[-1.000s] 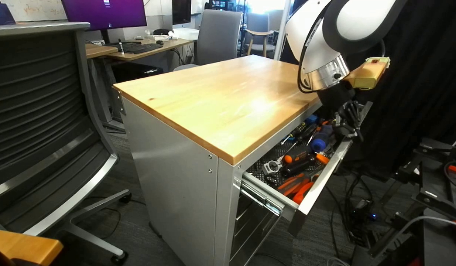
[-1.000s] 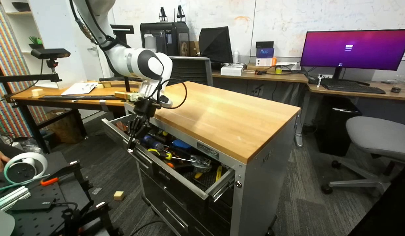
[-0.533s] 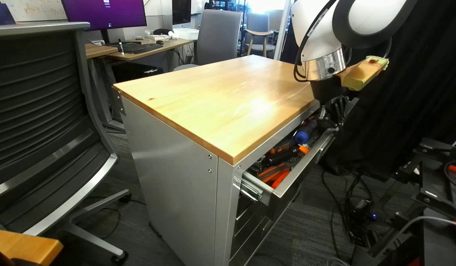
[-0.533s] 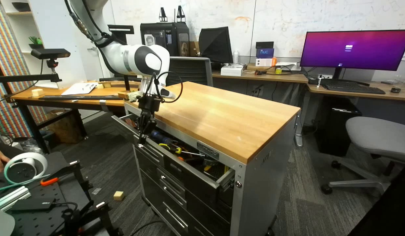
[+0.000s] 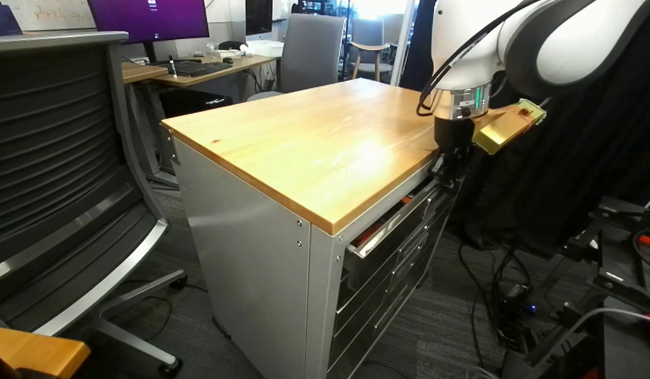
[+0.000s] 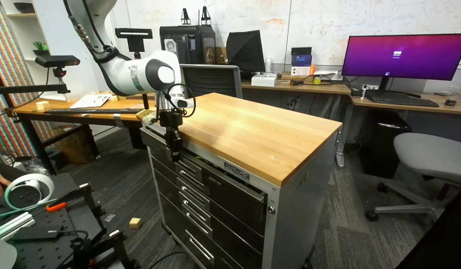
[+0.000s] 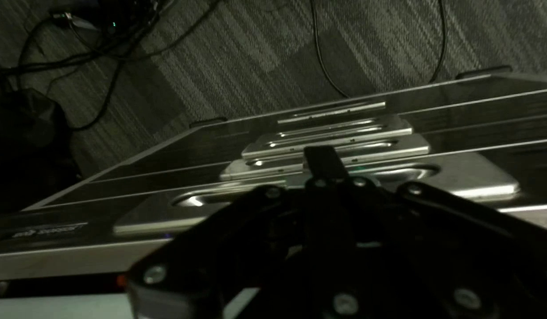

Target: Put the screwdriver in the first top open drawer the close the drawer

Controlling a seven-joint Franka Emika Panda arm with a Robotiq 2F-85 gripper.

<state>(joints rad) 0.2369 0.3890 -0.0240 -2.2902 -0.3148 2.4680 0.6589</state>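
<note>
The top drawer (image 5: pixel 390 229) of the grey tool cabinet (image 5: pixel 251 247) stands slightly open, with a narrow gap under the wooden top. It also shows in an exterior view (image 6: pixel 232 190) and in the wrist view (image 7: pixel 78 259). Bits of orange tools (image 5: pixel 371 233) show through the gap. I cannot pick out the screwdriver; the drawer's contents are mostly hidden. My gripper (image 5: pixel 449 181) points down at the drawer's front, near its handle. It also shows in an exterior view (image 6: pixel 174 156). In the wrist view its fingers (image 7: pixel 324 163) are together with nothing visible between them.
The wooden top (image 6: pixel 252 130) overhangs right beside the gripper. Several lower drawers (image 6: pixel 200 213) are shut. A black stand (image 5: pixel 619 263) with cables is in front of the cabinet. A desk chair (image 5: pixel 67 173) stands beside the cabinet.
The top drawer has slid inward from wide open to a narrow gap. My gripper has moved toward the cabinet with the drawer's front and turned more upright. The tools inside are now mostly covered.
</note>
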